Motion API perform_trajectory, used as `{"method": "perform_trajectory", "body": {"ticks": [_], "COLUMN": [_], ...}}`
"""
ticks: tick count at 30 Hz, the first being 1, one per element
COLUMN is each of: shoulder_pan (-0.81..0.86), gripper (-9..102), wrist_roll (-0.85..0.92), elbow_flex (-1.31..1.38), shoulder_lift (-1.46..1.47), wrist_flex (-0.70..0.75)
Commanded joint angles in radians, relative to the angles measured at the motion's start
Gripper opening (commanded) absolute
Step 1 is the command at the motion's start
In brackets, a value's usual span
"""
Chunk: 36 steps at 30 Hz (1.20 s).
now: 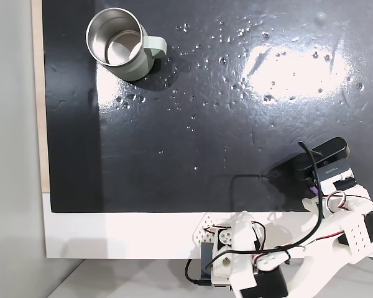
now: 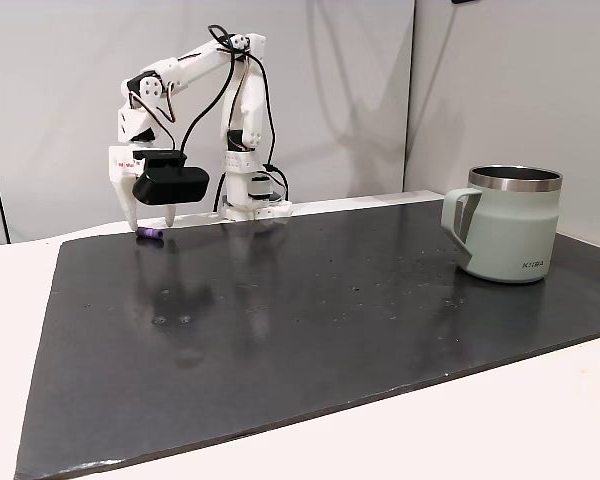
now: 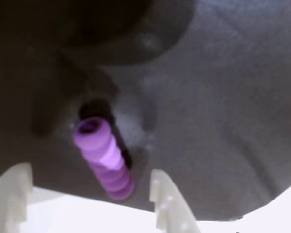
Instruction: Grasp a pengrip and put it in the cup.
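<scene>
Two white fingertips of the open claw (image 3: 89,199) straddle the purple pengrip (image 3: 103,156), which lies flat on the dark mat (image 2: 310,330) near its edge. Well apart, the cup (image 1: 120,43) stands upright.

The arm (image 2: 195,75) is built of white printed plastic segments, blocky at the joints. Black cables loop loosely along it, with thin red wires showing beside them near the base (image 1: 236,261) in a fixed view. A perforated white plate with small holes sits on the base's edge. A black oblong camera (image 2: 170,185) is mounted just above the claw (image 2: 150,215); its casing carries small pale lettering, too small to read. The claw's two fingers (image 3: 167,204) are white, tapered and toothed on their inner edges.
</scene>
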State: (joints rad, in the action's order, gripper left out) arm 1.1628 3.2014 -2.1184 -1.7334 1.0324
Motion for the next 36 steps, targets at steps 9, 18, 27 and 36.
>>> {"method": "perform_trajectory", "body": {"ticks": [9,18,27,36], "shoulder_pan": [-0.012,0.028,0.031,0.023], "gripper": [29,23,14,3], "wrist_roll": [0.002,0.014,-0.046,-0.078], "elbow_flex": [-0.038,-0.048,-0.087,-0.121], "shoulder_lift": [0.034,0.083,0.166,0.179], "wrist_flex": [-0.138,-0.201,-0.353,-0.407]}}
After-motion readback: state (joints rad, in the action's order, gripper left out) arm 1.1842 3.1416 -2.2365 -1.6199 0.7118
